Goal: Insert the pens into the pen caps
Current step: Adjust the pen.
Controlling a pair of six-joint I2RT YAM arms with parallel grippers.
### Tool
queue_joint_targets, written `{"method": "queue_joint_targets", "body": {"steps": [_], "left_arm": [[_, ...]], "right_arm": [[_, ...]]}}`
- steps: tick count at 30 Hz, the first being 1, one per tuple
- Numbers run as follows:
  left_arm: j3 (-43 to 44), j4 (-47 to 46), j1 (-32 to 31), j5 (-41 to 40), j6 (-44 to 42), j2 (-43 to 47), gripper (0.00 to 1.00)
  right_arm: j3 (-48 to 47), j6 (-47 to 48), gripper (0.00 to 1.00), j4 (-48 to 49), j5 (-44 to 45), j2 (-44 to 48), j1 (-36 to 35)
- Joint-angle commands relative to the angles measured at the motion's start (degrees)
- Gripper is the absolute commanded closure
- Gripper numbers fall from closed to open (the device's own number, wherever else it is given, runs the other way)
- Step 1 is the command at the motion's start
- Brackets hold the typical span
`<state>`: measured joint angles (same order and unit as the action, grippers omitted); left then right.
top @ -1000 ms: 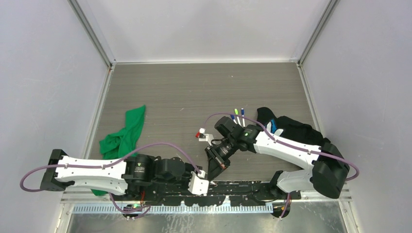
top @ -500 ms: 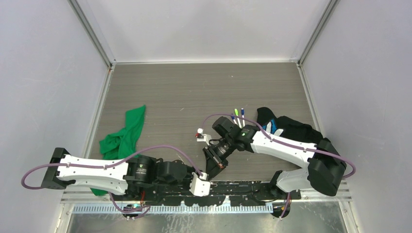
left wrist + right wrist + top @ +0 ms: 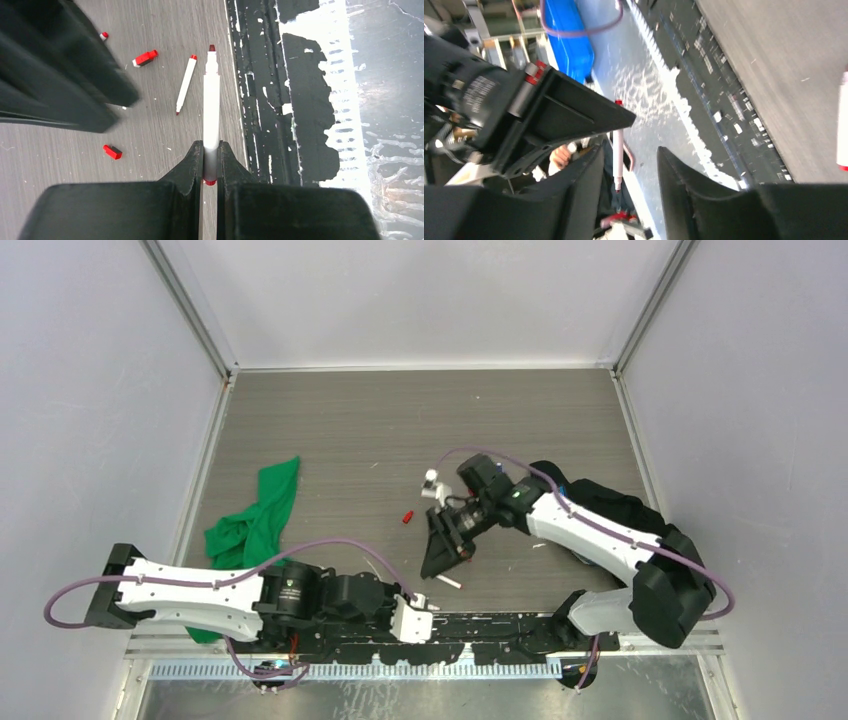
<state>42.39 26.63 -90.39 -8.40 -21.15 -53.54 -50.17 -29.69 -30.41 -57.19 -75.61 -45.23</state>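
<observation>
Left wrist view has the held pen [image 3: 211, 100] running straight out from the left gripper [image 3: 210, 150], whose jaws are clamped on its rear end. Its red nib is bare and points along the near edge of the table [image 3: 400, 420], about midway along that edge. A loose pen [image 3: 186, 84] lies flat on the table just beside it, also uncapped. A red cap [image 3: 112, 151] lies a little farther in from the near edge, and a second red cap [image 3: 145, 58], white at one end, lies near the loose pen's far tip.

As far as these views show, no pen has its cap on. The step in hand looks like bringing pen and cap together, and every cap in sight lies on the table, in neither gripper.

The right gripper [image 3: 437, 562] hangs over the middle of the table just beyond the held pen, jaws apart and empty. Its wrist view looks straight at the held pen between its fingers [image 3: 579, 190]. It shadows part of the spot where the caps lie, so it could get in the way of a reach.

A green cloth [image 3: 255, 520] is crumpled toward the left edge. A black cloth [image 3: 600, 502] lies toward the right edge, partly under the right arm.
</observation>
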Motion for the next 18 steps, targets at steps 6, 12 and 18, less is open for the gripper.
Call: {"method": "queue_joint_targets", "body": {"steps": [6, 12, 18], "left_arm": [[4.70, -3.54, 19.67, 13.19, 9.82, 6.53, 1.00], [8.53, -5.67, 41.63, 31.26, 21.61, 2.75, 1.00], [8.92, -9.27, 47.91, 40.68, 27.60, -0.12, 1.00]], "right_arm": [[-11.14, 4.12, 0.31, 0.27, 12.75, 12.68, 12.70], [-3.10, -4.72, 0.27, 19.89, 25.05, 23.98, 12.65], [4.74, -10.73, 0.27, 36.00, 32.42, 26.43, 7.08]]}}
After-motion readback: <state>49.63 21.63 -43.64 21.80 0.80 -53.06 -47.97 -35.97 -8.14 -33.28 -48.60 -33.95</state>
